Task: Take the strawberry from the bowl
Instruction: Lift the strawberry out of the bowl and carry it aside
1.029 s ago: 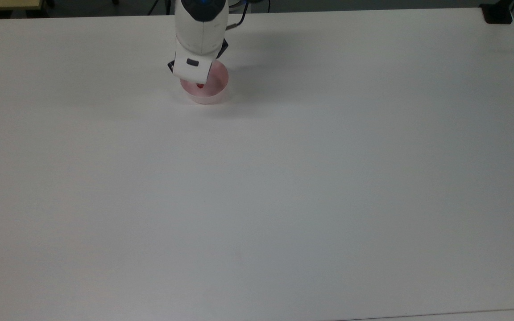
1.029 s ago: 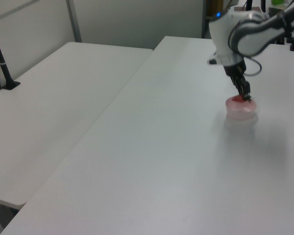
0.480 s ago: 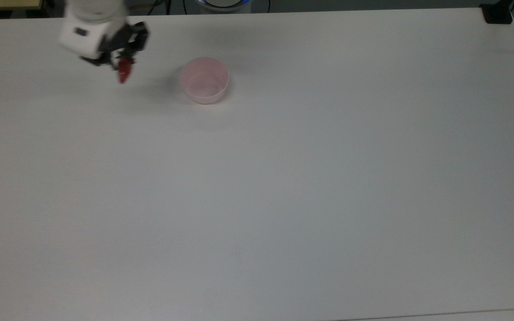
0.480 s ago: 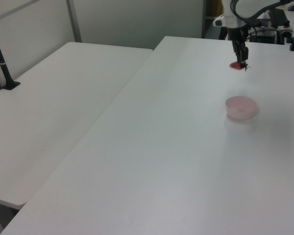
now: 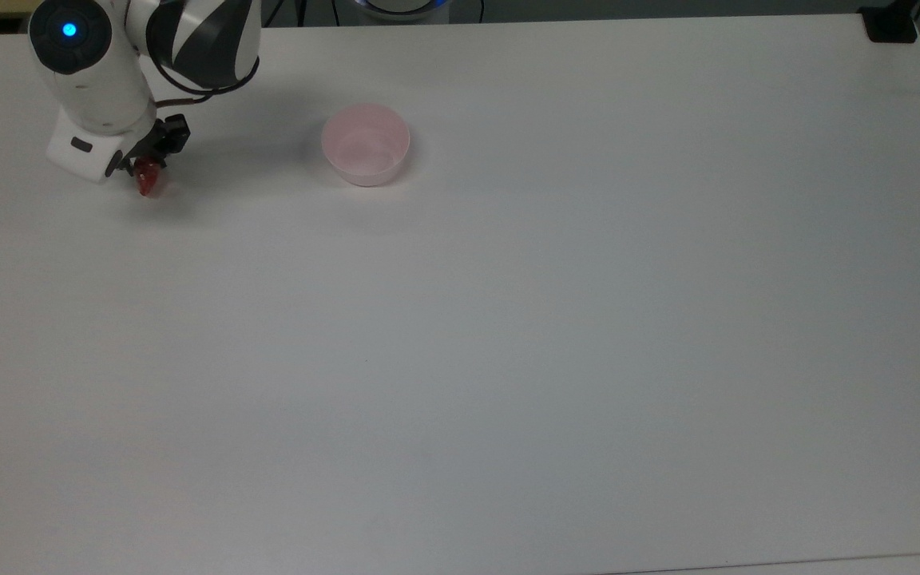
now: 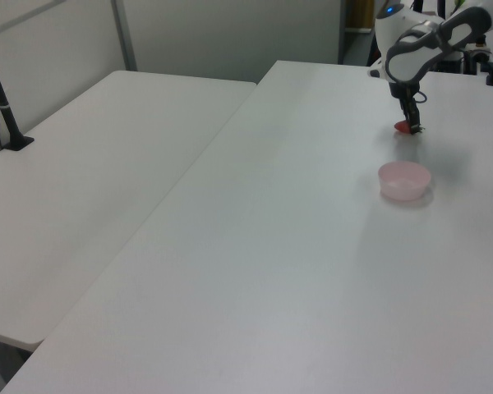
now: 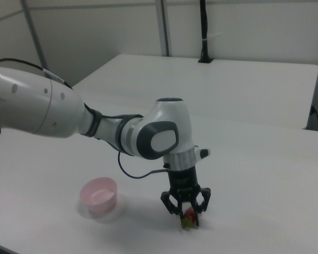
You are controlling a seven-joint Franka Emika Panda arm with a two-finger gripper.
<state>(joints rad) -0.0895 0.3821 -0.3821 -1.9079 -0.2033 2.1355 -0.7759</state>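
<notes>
The red strawberry (image 5: 148, 184) is held in my gripper (image 5: 143, 171) close above the white table, at the top view's far left. My gripper (image 7: 187, 214) is shut on the strawberry (image 7: 188, 218), whose green cap shows in the right view. In the left view the strawberry (image 6: 403, 127) hangs under the gripper (image 6: 409, 123) beyond the bowl. The pale pink bowl (image 5: 366, 144) stands with nothing in it, well to the right of the gripper in the top view; the bowl (image 7: 99, 194) is to the gripper's left in the right view, and the bowl (image 6: 404, 180) sits nearer the camera in the left view.
The white table (image 5: 460, 359) stretches wide and bare to the front and right in the top view. A second white table (image 6: 82, 189) adjoins on the left view's left, with a black post (image 6: 0, 98) on it. A black clamp (image 5: 891, 24) sits at the top view's far right corner.
The gripper lifted the strawberry out of the bowl, carried it to the top view's left, and has now come down lower toward the table, a little further left.
</notes>
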